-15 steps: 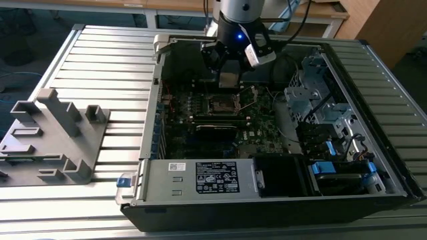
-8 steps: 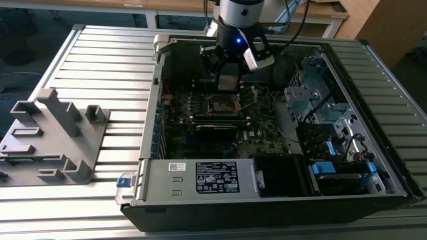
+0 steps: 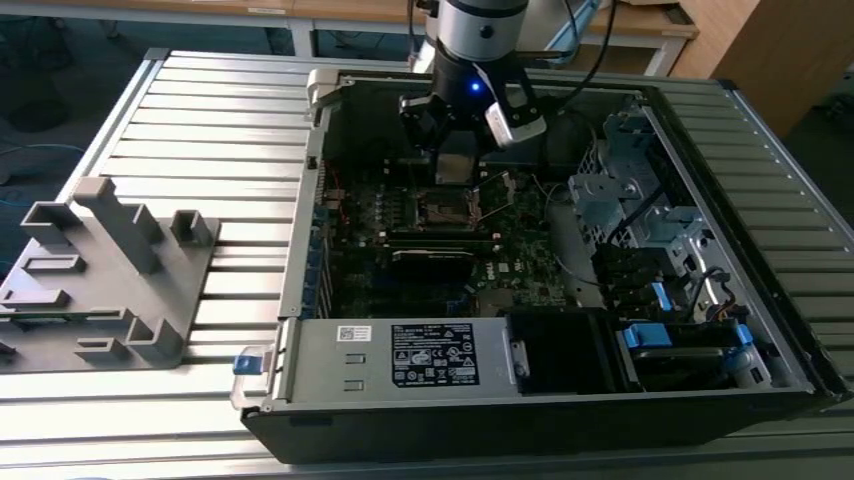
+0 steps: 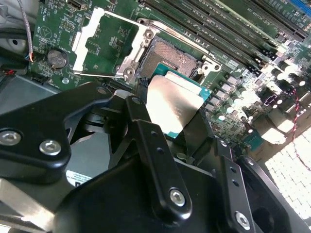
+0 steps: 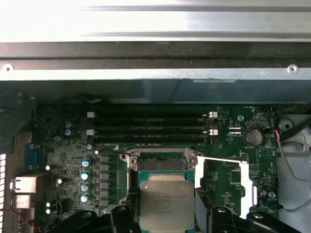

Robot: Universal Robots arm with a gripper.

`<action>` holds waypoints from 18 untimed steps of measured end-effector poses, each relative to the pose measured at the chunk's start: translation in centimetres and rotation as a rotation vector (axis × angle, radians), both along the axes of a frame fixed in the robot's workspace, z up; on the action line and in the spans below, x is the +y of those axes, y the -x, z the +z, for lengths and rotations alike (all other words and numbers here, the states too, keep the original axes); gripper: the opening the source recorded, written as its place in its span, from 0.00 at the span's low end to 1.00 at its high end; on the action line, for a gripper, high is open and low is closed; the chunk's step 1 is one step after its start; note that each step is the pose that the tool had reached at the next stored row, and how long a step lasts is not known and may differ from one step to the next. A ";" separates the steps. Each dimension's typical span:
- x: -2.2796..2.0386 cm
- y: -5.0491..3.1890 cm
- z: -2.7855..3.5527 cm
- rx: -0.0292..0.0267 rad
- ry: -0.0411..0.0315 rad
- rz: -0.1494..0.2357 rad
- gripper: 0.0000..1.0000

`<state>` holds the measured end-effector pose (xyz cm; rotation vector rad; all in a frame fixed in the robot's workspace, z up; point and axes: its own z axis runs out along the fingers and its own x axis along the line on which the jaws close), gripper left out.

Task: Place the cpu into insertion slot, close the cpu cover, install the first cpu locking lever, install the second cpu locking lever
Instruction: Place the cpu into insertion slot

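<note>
Strong light strikes the cpu (image 4: pixel 172 104) in the second wrist view and bleaches its metal face to pale cream. The motherboard (image 4: pixel 272 92) beyond it stays green and clearly visible. In the first wrist view, the metal table (image 5: pixel 155 24) far past the cpu burns white. In the exterior view, the case interior (image 3: pixel 534 250) around the cpu is dim, and a blue light (image 3: pixel 474 88) glows just above it.

A ribbed grey metal table (image 3: pixel 200 110) stands on dark floor (image 3: pixel 54 70), wooden desks (image 3: pixel 334 10) and cabinet (image 3: pixel 781 50) behind.
</note>
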<state>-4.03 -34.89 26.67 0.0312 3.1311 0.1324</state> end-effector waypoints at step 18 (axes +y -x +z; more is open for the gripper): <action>-0.01 0.01 -1.25 0.0001 0.0017 0.000 0.54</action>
